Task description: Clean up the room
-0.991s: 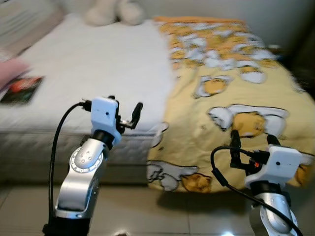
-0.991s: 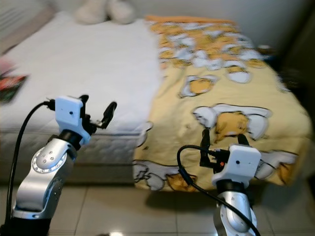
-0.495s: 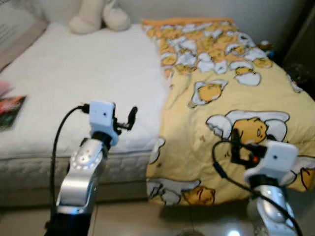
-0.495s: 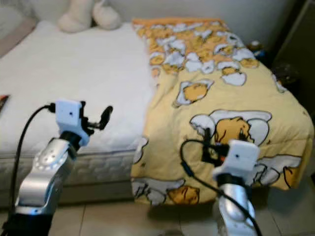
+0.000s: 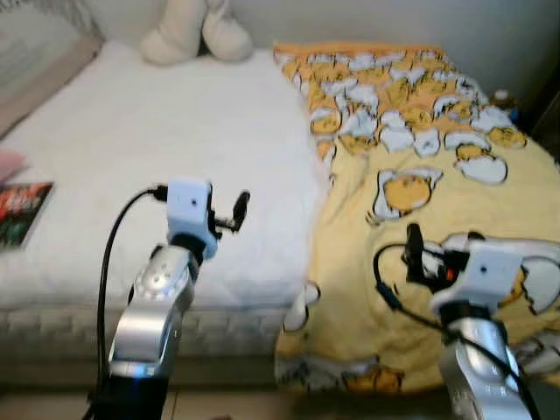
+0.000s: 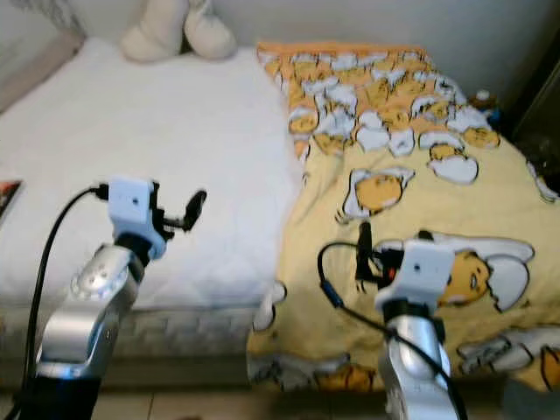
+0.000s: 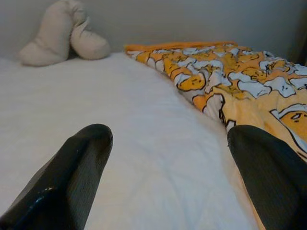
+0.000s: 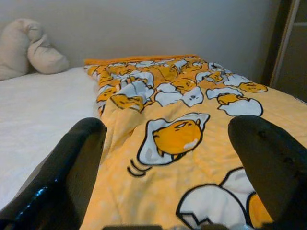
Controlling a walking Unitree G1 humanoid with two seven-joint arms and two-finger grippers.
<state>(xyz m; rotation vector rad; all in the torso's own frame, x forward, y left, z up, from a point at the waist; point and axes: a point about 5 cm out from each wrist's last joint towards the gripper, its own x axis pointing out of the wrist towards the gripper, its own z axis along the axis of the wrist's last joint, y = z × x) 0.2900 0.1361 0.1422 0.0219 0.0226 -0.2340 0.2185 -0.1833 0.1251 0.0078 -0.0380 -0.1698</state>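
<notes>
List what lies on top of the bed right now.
A yellow blanket covers the bed's right side, hiding the mattress beneath it. On the bare white part lie a cream plush toy by the wall and a book at the left edge.

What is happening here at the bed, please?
The robot stands at the foot of a bed. Its left gripper is open above the white sheet, and its right gripper is open above the yellow blanket that covers the bed's right half. Neither holds anything. A cream plush toy lies near the wall.
</notes>
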